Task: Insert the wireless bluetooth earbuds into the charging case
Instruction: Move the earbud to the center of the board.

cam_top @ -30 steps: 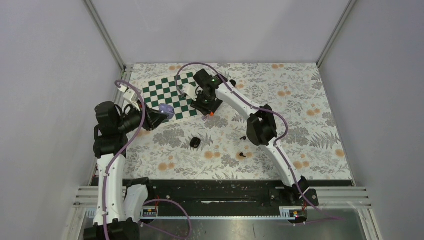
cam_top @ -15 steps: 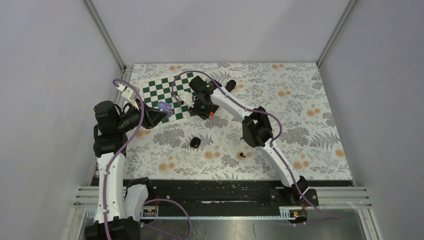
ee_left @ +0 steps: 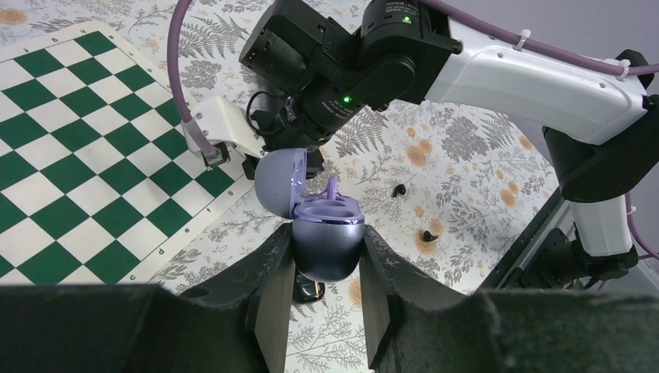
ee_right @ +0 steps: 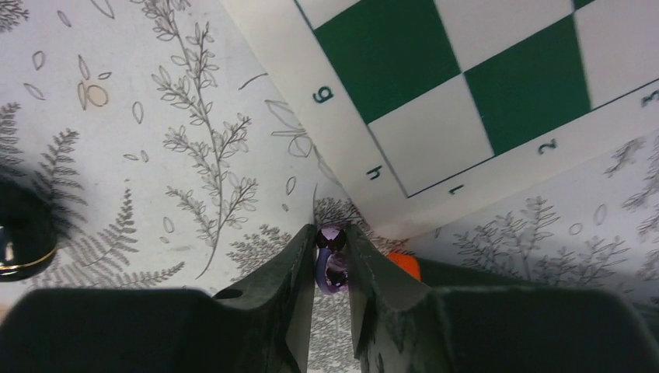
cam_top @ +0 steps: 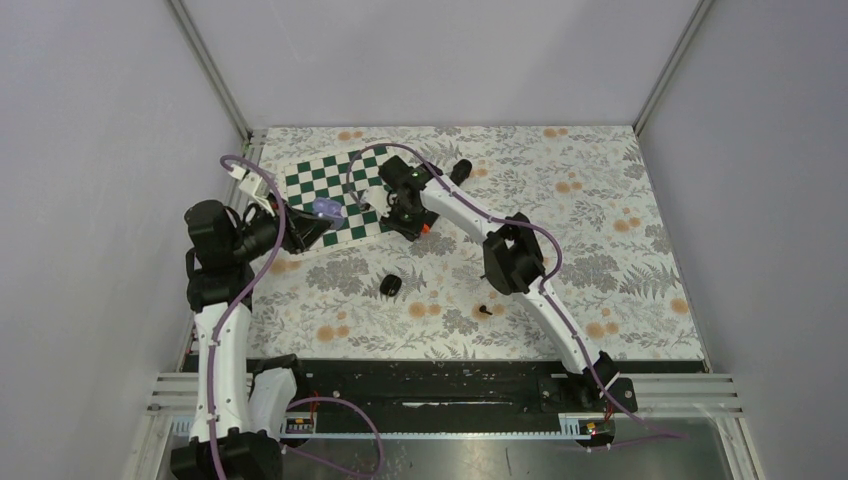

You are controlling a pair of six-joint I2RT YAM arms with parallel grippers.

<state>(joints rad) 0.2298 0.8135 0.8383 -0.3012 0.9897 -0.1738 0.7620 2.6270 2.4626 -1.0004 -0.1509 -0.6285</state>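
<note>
Top external view: at the far left the left arm (cam_top: 215,300) bends in over the flowered tabletop (cam_top: 600,200) toward a green and white chessboard (cam_top: 335,180). The left jaws are closed most of the way on a purple charging case (cam_top: 325,208), held in the air above the board's near edge. In the left wrist view both fingers press the lower half of the case from either side. Its lid is swung open and tipped back, and a purple earbud (ee_left: 332,190) stands in one of the wells with its stem pointing up.

Just right of the board's near corner, the right arm (cam_top: 520,265) stretches across from the other side. In the right wrist view the right jaws are nearly together, pinching the other purple earbud (ee_right: 332,264) between the fingertips. This bud is just off the board's corner, but I cannot tell whether it touches the tabletop. A small orange object (ee_right: 404,266) lies right beside it.

Nearer the arms' bases, a small black rounded case (cam_top: 390,286) sits on the tabletop. To its right, two black earbuds (ee_left: 427,233) lie loose on the flowered cloth, near each other and well apart from both cases
</note>
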